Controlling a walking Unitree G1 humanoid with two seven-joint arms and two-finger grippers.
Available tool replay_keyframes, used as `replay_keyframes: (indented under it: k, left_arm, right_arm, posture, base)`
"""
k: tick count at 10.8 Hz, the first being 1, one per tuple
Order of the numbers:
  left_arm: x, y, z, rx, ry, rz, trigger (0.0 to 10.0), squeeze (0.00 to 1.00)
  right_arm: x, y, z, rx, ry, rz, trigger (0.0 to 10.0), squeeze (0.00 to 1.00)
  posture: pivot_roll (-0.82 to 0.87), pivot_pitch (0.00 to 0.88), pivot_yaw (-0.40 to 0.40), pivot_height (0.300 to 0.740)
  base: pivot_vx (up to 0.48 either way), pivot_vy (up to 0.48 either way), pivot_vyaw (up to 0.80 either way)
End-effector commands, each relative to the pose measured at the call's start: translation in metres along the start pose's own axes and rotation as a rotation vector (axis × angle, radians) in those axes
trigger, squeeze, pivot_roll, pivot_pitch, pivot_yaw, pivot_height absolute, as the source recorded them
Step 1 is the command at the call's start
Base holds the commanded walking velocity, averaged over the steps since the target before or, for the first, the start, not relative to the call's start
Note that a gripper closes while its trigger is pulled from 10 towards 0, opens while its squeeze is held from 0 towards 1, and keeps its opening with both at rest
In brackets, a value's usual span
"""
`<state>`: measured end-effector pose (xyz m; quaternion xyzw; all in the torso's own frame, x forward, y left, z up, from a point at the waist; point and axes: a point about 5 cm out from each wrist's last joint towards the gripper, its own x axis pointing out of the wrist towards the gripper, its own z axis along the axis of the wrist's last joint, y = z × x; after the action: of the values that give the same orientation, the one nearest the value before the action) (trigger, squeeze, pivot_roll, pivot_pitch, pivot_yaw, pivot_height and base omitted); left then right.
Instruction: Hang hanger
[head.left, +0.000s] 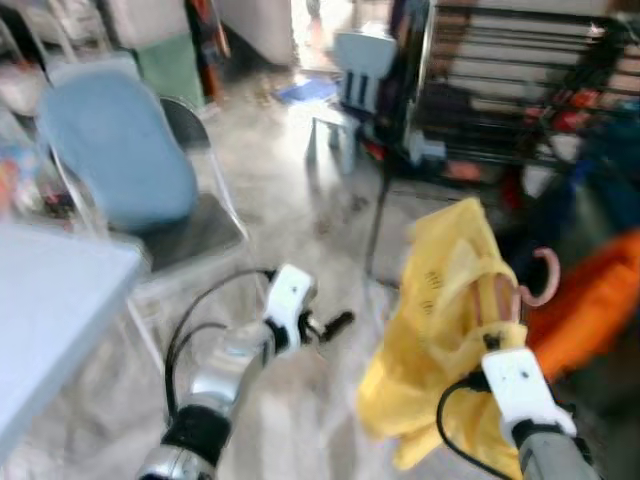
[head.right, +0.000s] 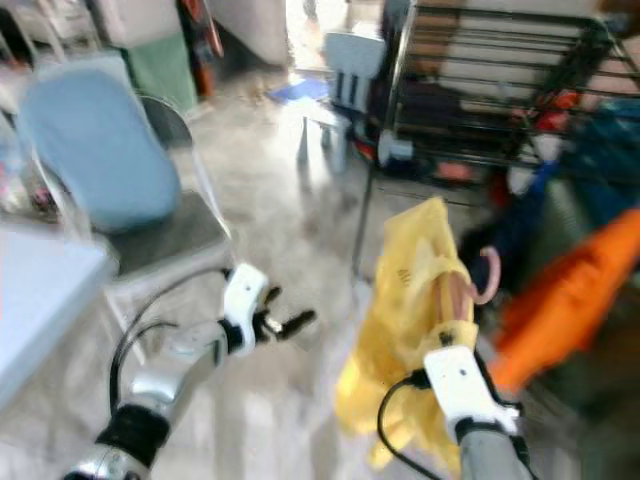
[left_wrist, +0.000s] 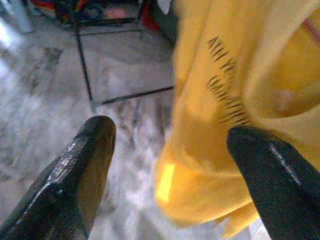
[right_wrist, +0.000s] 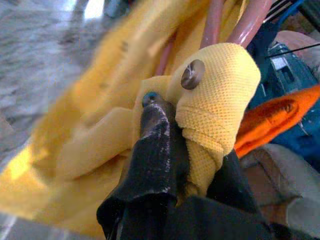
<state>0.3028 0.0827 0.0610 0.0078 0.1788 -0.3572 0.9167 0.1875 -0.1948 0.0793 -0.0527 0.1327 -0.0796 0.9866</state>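
Note:
A pink hanger carries a yellow shirt, held up at the right in front of the dark clothes rack. My right gripper is shut on the yellow cloth, just below the hook. The shirt hangs down over the floor. My left gripper is open, low at the middle, a little left of the shirt, with nothing between its fingers. In the left wrist view the yellow shirt hangs close ahead.
A grey chair with a blue cover stands at the left, behind a pale table corner. An orange garment and dark clothes crowd the right. A small blue chair stands at the back. The marble floor lies between.

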Motion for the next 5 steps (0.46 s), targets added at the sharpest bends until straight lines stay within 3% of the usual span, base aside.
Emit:
replay_keyframes:
  k: [1, 5]
  left_arm:
    - [0.0003, 0.0015, 0.0034, 0.012, -0.008, 0.011, 10.0, 0.0]
    - [0.0034, -0.0005, 0.0049, 0.021, -0.01, 0.008, 10.0, 0.0]
  right_arm:
    - [0.0022, 0.0008, 0.0128, -0.004, -0.068, 0.005, 10.0, 0.0]
    - [0.0064, 0.0039, 0.0144, -0.001, -0.073, 0.012, 10.0, 0.0]
  posture:
    - [-0.05, 0.0, -0.019, 0.74]
    - [-0.05, 0.0, -0.02, 0.74]
  base:
    - [-0.356, 0.0, 0.0]
    - [-0.346, 0.0, 0.0]
